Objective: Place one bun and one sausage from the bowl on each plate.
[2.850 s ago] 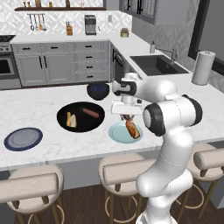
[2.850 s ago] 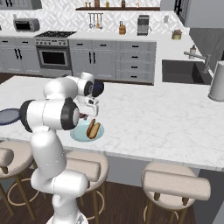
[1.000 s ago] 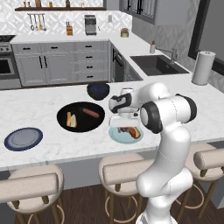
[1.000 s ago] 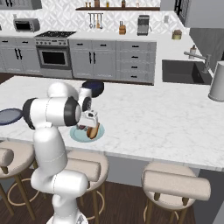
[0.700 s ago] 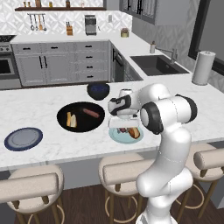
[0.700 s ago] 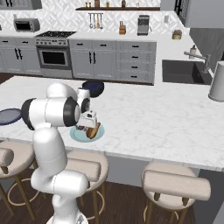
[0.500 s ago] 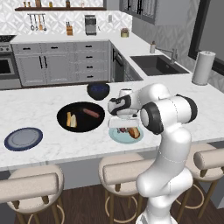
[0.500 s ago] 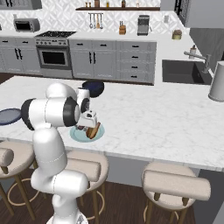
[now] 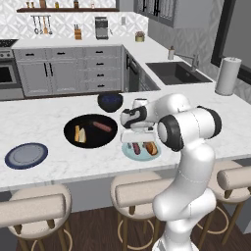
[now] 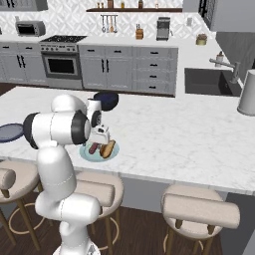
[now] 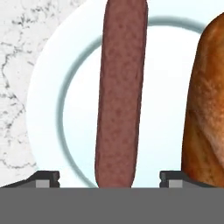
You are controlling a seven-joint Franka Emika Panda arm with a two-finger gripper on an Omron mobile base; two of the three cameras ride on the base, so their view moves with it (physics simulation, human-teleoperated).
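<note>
Left base view: near the front edge of the worktop [image 9: 49,176], toward its left end, lies the navy plate [image 9: 26,155]. Further right, back from the edge, the black bowl [image 9: 90,131] holds a bun [image 9: 80,134] and a sausage [image 9: 102,126]. Right again, the pale teal plate [image 9: 142,149] carries another sausage [image 11: 120,92] with another bun [image 11: 205,105] beside it. The gripper [image 11: 109,178] hovers low over this sausage, fingers spread either side, not pinching it.
</note>
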